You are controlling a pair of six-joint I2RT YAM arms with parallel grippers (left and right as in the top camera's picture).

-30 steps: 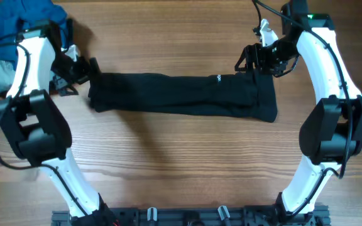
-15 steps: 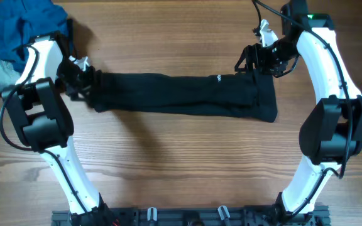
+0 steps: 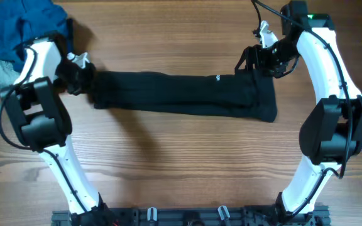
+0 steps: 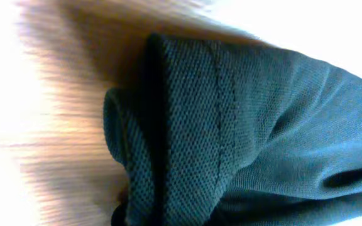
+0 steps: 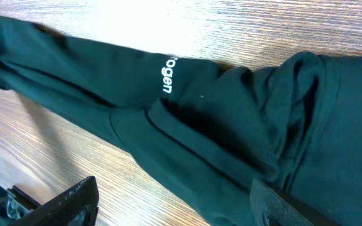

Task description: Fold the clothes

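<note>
Pinching the near end of the clothes, the left gripper is sitting with its jaws pressed together. The grip itself is a judgement: the overhead is showing the gripper against that end, while the left wrist view is showing only the stitched hem bunching right in front of the lens, no fingers in sight.

Going outward from that gripper, the clothes are lying as one long narrow strip flat on the counter. The long axis is running straight away from the left gripper toward the other arm. The white logo is sitting past the middle of the strip, on the far half.

At the far end the right gripper is hanging over the strip with its jaws spread. In its wrist view one of its fingers is showing over bare counter and the other over the black fabric. The one over the counter is not touching cloth; whether the other is, cannot tell.

So each arm is nearest its own end, the left holding and the right not. The next move is probably carrying the left end along the long axis toward the right gripper, folding in about a third of the strip. The risk is the pinch taking only the top layer.

Behind the left gripper, away from the clothes, a bright blue garment is lying, well apart from the strip.
</note>
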